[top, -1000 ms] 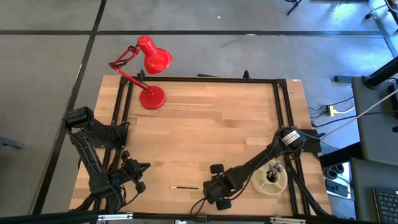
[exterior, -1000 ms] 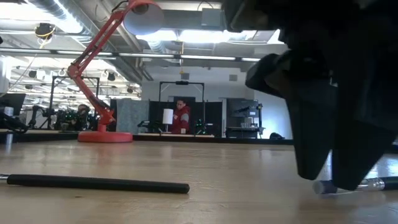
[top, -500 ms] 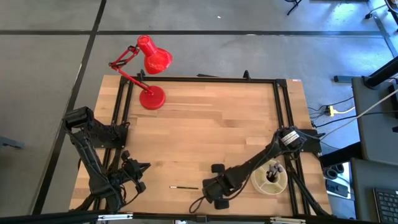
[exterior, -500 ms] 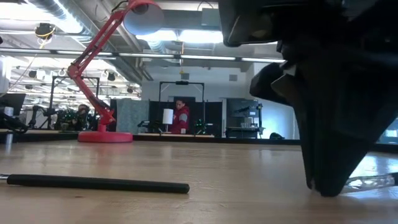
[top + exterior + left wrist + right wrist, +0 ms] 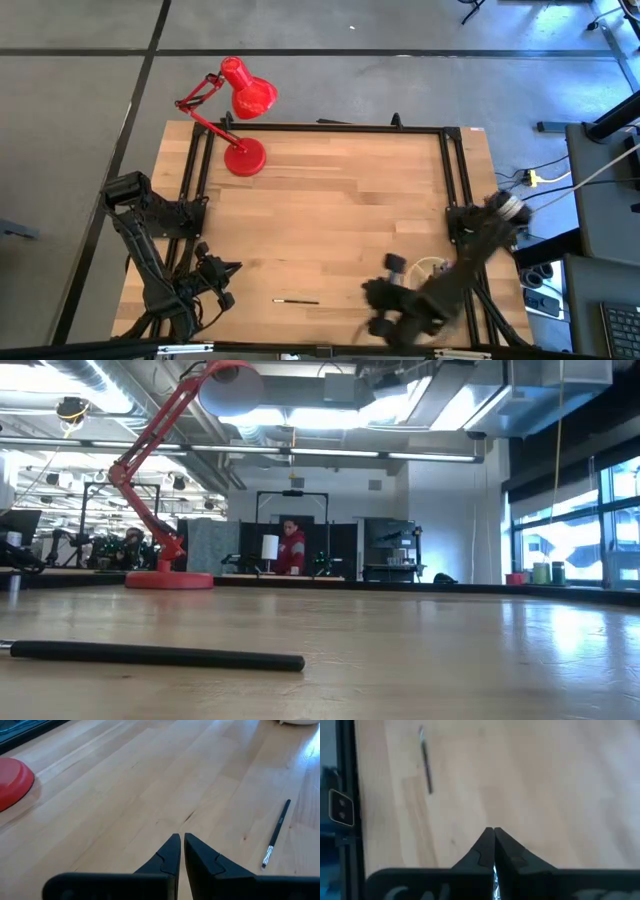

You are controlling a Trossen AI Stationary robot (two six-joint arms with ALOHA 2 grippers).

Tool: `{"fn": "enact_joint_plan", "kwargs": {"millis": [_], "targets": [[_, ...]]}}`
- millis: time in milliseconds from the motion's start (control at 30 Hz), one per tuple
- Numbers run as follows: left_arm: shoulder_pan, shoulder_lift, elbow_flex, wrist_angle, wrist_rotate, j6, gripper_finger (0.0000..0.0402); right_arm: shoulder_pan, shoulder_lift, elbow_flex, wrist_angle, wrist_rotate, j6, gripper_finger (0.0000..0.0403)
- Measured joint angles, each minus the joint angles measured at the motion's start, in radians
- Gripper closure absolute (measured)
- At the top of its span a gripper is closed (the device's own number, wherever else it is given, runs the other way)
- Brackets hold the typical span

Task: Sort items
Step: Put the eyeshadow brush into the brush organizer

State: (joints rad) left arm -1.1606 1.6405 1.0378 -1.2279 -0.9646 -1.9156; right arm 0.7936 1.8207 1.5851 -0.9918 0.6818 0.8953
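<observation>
Here one makeup brush [image 5: 296,300] lies flat on the wooden table [image 5: 330,190], well in front of the red desk lamp [image 5: 240,120]. The right gripper [image 5: 494,845], farther from the lamp beside the cream dish [image 5: 432,268], pinches a thin silvery brush ferrule [image 5: 495,882]. The left gripper [image 5: 182,845] waits near the table's edge, fingers almost together, holding nothing.

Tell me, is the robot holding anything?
Yes. The right end effector is shut on a thin makeup brush, pinching its silvery part. The left end effector holds nothing.
</observation>
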Motion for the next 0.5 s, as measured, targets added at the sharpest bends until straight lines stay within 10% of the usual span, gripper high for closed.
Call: {"fn": "enact_joint_plan", "kwargs": {"millis": [500], "targets": [[0.000, 0.002, 0.000, 0.006, -0.001, 0.000, 0.0382, 0.402, -0.242, -0.029, -0.508, 0.536, 0.456, 0.0402]]}}
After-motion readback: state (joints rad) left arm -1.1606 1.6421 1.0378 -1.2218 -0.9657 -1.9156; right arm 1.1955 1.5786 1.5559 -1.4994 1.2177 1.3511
